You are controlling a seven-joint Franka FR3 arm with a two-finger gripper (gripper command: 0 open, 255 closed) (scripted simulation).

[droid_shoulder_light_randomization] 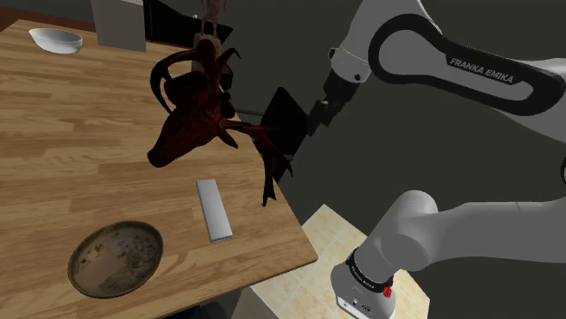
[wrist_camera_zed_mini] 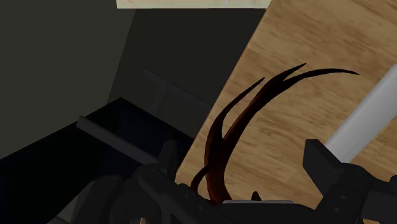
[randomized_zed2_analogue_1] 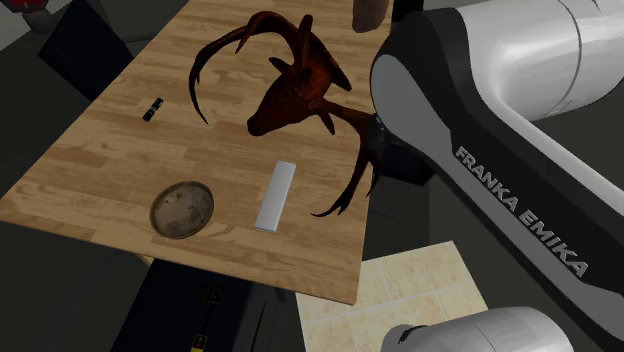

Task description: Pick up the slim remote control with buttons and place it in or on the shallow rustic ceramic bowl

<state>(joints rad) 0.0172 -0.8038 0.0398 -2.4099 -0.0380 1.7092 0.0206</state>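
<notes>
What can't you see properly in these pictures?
- Remote: buttons too small to tell, shoulder view.
- Small black thing on the table: too small to name, second exterior view.
- Brown thing: cut off by the second exterior view's top edge.

You've got one wooden table (droid_shoulder_light_randomization: 73, 136) in play. Two bowls on it: one brown bowl (droid_shoulder_light_randomization: 115, 258) at the shoulder view's lower left, and one white bowl (droid_shoulder_light_randomization: 55, 39) at its upper left. One grey remote (droid_shoulder_light_randomization: 214, 209), lower centre. One dark red deer head (droid_shoulder_light_randomization: 195, 122) in mid-frame, carrying two antlers (wrist_camera_zed_mini: 215, 159). One small black object (randomized_zed2_analogue_1: 152, 108) sits at the second exterior view's left. And one white arm (droid_shoulder_light_randomization: 453, 68), upper right.
</notes>
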